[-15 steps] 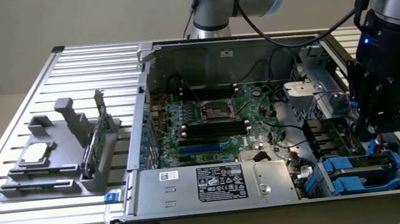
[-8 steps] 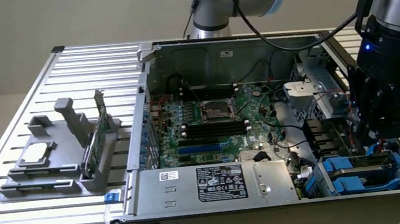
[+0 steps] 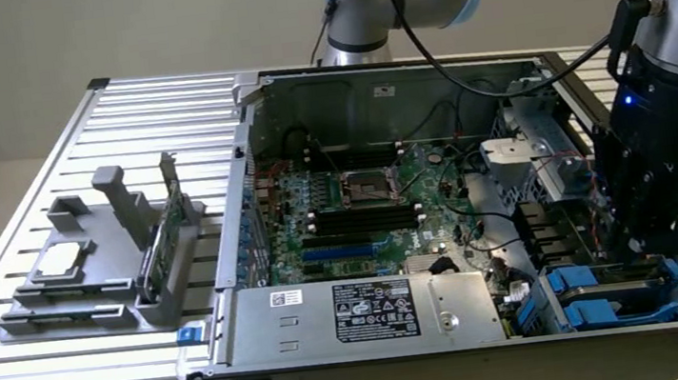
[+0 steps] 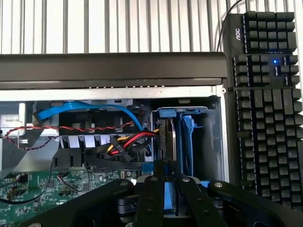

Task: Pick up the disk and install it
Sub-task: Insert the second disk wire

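Observation:
The disk [image 4: 182, 135] stands on edge in the drive bay at the corner of the open computer case, with its bright blue carrier around a silver metal body. In the wrist view my gripper [image 4: 166, 182] is right over it, the two black fingers [image 4: 150, 198] drawn close with the carrier's blue edge visible between them. In the exterior view the gripper [image 3: 660, 249] hangs low over the same bay at the case's right front corner, and blue carrier plastic [image 3: 589, 305] shows just beneath it. The disk's lower part is hidden inside the bay.
Red, yellow and blue cables [image 4: 124, 144] crowd the bay's side. The motherboard [image 3: 354, 207] and power supply [image 3: 366, 311] fill the case. A black keyboard [image 4: 267, 104] lies outside the case wall. A grey holder [image 3: 81, 277] with a silver chip [image 3: 63, 260] and a green card [image 3: 166, 243] stands at the exterior view's left.

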Available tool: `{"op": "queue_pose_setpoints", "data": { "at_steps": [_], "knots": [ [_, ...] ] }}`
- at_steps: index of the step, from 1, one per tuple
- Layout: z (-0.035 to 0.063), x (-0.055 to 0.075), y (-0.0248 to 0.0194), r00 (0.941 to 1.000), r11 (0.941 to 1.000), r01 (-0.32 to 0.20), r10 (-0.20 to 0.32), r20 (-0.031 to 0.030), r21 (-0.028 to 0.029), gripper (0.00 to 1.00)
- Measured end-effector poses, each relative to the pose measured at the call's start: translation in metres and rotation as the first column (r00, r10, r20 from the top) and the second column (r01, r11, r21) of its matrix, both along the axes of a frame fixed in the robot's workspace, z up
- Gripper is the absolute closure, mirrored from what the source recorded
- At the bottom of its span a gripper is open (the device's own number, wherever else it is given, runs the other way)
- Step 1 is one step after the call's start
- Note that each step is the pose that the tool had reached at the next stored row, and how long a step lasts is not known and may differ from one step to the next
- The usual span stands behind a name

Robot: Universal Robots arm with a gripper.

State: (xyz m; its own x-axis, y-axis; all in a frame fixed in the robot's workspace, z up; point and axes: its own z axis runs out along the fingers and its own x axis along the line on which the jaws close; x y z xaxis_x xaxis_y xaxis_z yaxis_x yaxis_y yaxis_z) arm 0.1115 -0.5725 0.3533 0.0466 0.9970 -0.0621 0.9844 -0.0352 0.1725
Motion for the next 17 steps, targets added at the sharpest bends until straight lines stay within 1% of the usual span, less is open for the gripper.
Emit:
{"op": "queue_pose_setpoints", "data": {
  "at_steps": [4,6,7,8,9,12,13,15,17],
  "knots": [
    [-0.0039,0.0,-0.0001,1.0,1.0,0.0,0.0,0.0008,0.0042,0.83],
    [-0.0061,0.0,-0.0001,1.0,1.0,0.0,0.0,0.0013,0.0071,0.83],
    [-0.0075,0.0,-0.0001,1.0,1.0,0.0,0.0,0.0017,0.0095,0.83],
    [-0.0085,0.0,-0.0001,1.0,0.9999,0.0,0.0,0.002,0.0124,0.83],
    [-0.0095,0.0,-0.0001,1.0,0.9999,0.0,0.0,0.0022,0.0163,0.83],
    [-0.0109,-0.001,-0.0001,1.0,0.9995,0.0,0.0,0.0022,0.031,0.83],
    [-0.011,0.0,-0.0001,1.0,0.9994,0.0,0.0,0.0022,0.0344,0.83],
    [-0.0111,0.0,-0.0003,1.0,0.9992,0.0,0.0,0.0022,0.0392,0.83],
    [-0.0111,0.001,-0.0007,1.0,0.9991,0.0,0.0,0.0022,0.0416,0.83]
  ]
}}
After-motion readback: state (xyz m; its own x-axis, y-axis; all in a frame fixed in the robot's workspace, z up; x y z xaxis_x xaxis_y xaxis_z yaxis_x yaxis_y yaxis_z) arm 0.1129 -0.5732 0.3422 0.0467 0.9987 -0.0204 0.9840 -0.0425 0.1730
